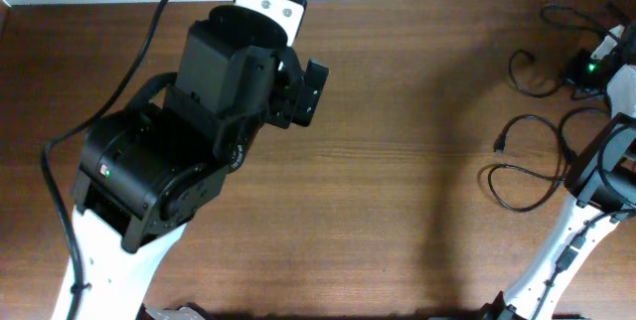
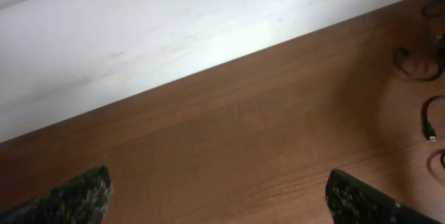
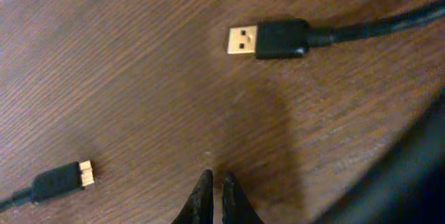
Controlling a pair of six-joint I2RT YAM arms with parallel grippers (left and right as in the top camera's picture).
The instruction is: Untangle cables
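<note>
Thin black cables [image 1: 527,176] lie in loose loops on the right side of the wooden table [image 1: 397,211], with more loops farther back [image 1: 522,72]. In the right wrist view a gold USB-A plug [image 3: 243,40] on a thicker black cord and a small gold-tipped plug [image 3: 66,179] lie flat and apart. My right gripper [image 3: 214,182] is shut and empty, its tips just above bare wood between the two plugs. My left gripper [image 1: 313,91] [image 2: 219,196] is open wide and empty over the table's back middle, far from the cables [image 2: 425,116].
A white wall strip [image 2: 174,36] borders the table's far edge. The left arm's bulky black body [image 1: 169,161] covers the left part of the table. The right arm [image 1: 596,181] stands among the cable loops at the right edge.
</note>
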